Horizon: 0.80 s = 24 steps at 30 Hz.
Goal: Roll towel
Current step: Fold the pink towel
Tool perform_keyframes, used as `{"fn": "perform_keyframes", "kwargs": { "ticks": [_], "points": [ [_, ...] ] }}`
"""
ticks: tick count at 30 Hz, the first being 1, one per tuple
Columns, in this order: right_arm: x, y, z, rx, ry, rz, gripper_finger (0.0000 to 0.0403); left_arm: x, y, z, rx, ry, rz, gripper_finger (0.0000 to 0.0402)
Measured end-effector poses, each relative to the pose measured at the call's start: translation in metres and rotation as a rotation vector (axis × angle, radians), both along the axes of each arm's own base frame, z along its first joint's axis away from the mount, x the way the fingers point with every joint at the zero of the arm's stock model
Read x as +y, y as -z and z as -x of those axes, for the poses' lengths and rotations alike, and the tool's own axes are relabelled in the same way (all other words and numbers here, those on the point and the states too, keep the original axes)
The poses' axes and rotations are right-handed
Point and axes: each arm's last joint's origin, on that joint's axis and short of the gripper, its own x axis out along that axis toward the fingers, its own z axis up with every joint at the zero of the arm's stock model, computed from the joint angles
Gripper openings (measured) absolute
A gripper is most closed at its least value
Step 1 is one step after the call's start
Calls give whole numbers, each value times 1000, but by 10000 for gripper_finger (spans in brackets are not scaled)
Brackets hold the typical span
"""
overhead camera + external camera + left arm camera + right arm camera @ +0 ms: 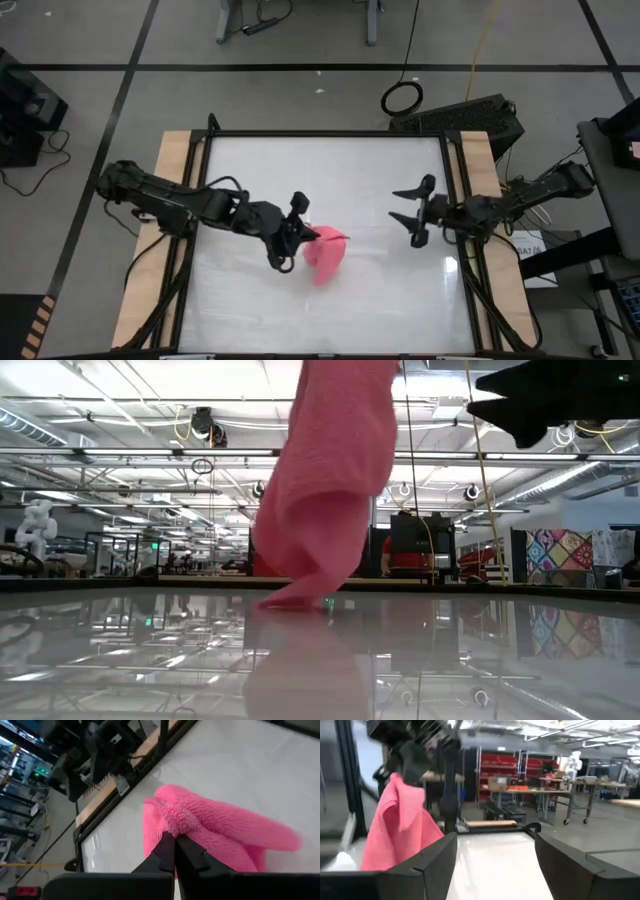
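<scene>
Towel (pixel 326 256): bright pink soft cloth, bunched and hanging in folds, at the middle of the table and slightly toward the near edge; in the low view the towel (pixel 325 490) hangs upright from above, its lowest fold touching the glossy white surface; in the right wrist view the towel (pixel 397 827) drapes down from the other arm's fingers. Left gripper (pixel 296 236): at the towel's left upper edge, fingers pinched tight together on a fold of the cloth, seen close in the left wrist view (pixel 176 849), where the towel (pixel 225 827) bulges beyond the fingertips. Right gripper (pixel 412 218): over the right part of the table, well apart from the towel, jaws spread wide and holding nothing; its two dark fingers (pixel 427 865) stand far apart in its own wrist view. Table (pixel 400 300): white reflective top, black frame, pale wooden strips along left and right sides. Beyond the table: grey floor with dark lines, a coiled black cable (pixel 402 98) at the far side; red shelving (pixel 520 767) in the room behind.
</scene>
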Motion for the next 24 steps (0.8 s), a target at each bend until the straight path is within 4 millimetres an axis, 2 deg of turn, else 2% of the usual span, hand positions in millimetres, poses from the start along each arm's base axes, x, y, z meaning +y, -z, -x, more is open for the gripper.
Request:
{"fn": "perform_keyframes", "kwargs": {
  "ticks": [7,13,16,24],
  "points": [
    [15,-14,-43,126,-9,132,241,7,14,-28,42,-41,-28,1],
    [26,-7,-75,297,-22,208,227,16,10,-34,27,-76,-27,1],
    [28,-2,-83,339,-16,224,219,19,10,-34,34,-87,-30,1],
    [26,0,-87,350,3,224,191,21,11,-34,45,-96,-27,1]
  ]
}}
